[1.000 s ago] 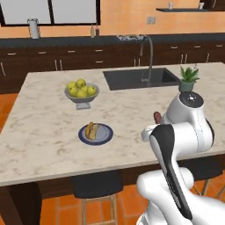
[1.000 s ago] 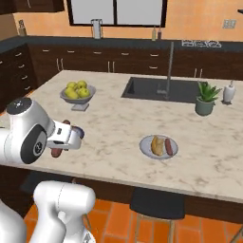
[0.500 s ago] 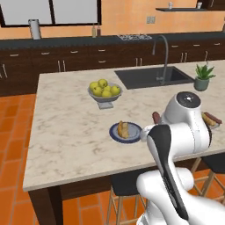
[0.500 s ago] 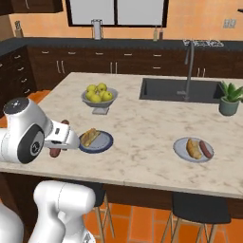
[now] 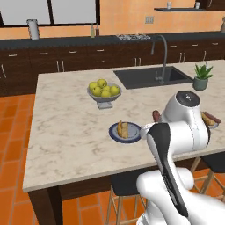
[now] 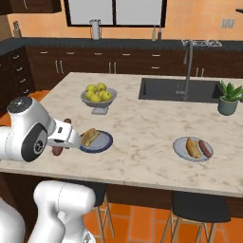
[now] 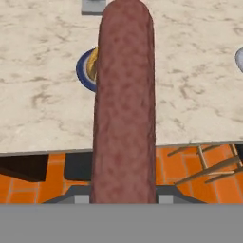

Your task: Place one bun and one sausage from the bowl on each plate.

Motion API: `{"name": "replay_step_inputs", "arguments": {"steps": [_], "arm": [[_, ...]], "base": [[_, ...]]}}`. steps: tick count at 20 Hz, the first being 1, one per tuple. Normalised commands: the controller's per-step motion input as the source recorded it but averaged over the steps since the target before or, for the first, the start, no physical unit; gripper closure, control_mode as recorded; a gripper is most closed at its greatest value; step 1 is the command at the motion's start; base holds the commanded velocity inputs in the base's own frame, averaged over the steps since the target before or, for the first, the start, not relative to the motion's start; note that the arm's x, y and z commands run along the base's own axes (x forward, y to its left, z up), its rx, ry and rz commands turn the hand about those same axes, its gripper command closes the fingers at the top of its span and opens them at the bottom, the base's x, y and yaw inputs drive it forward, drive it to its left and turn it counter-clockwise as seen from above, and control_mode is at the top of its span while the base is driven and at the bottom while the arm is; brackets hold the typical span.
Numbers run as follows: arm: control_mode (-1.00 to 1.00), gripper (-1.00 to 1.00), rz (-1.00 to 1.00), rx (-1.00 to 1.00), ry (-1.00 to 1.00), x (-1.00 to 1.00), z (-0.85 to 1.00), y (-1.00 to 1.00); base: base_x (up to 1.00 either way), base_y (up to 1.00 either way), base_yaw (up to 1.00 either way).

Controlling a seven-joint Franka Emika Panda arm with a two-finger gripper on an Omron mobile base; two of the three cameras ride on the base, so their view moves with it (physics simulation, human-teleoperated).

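Sausage — in tool — above counter

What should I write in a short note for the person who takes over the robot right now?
Gripper: shut on a sausage, carried above the near edge of the counter.
Dark-rimmed plate: one bun on it, no sausage yet; it sits just beside the gripper, in front of the apple bowl.
Pale plate, further right: bun and sausage both on it, so that one looks done.
Left to do: bring the held sausage over the dark-rimmed plate, set it next to the bun, and open the gripper.
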Motion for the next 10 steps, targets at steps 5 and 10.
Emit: {"name": "replay_step_inputs", "arguments": {"steps": [5, 10], "arm": [[-1.0, 1.0, -0.05, 0.03, 0.08, 0.9, 0.0, -0.01], [-1.0, 1.0, -0.01, 0.22, 0.19, 1.0, -0.13, -0.03]], "base": [[0.0, 0.0, 0.0], [0.0, 0.0, 0.0]]}}
